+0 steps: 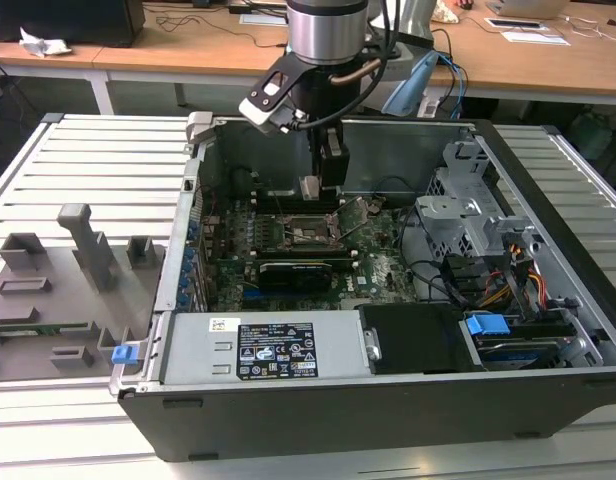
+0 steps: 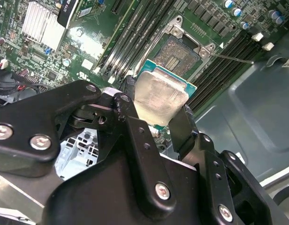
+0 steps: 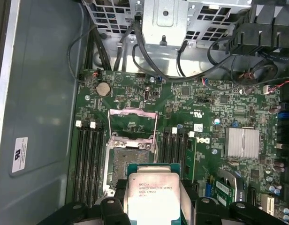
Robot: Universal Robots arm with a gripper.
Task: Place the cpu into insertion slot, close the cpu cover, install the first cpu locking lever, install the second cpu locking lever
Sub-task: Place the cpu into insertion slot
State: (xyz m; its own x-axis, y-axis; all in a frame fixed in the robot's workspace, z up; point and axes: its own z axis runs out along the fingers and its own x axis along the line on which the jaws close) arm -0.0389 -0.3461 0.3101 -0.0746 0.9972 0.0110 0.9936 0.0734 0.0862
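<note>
The cpu [image 2: 161, 96] is a pale silver square chip with a green rim, and my gripper [image 2: 156, 107] is shut on it, one black finger on each of two opposite edges. In the exterior view the gripper [image 1: 311, 192] hangs inside the open computer case, just above and slightly behind the insertion slot [image 1: 310, 232]. The insertion slot [image 3: 130, 161] lies bare on the green board, its dark grid centre showing, and the held cpu [image 3: 151, 197] overlaps its near edge in the first wrist view. The cpu cover [image 3: 133, 112] is swung open beyond the socket. A thin wire lever [image 2: 233, 58] sticks out beside the slot [image 2: 179, 54].
Black memory slots [image 3: 90, 159] flank the socket on both sides. A long black card [image 1: 293, 272] lies in front of it, and a silver heatsink [image 3: 241, 142] sits nearby. The drive cage [image 1: 468, 215], cables and power supply [image 1: 258, 350] crowd the case. Grey fixtures [image 1: 58, 280] stand on the exterior view's left.
</note>
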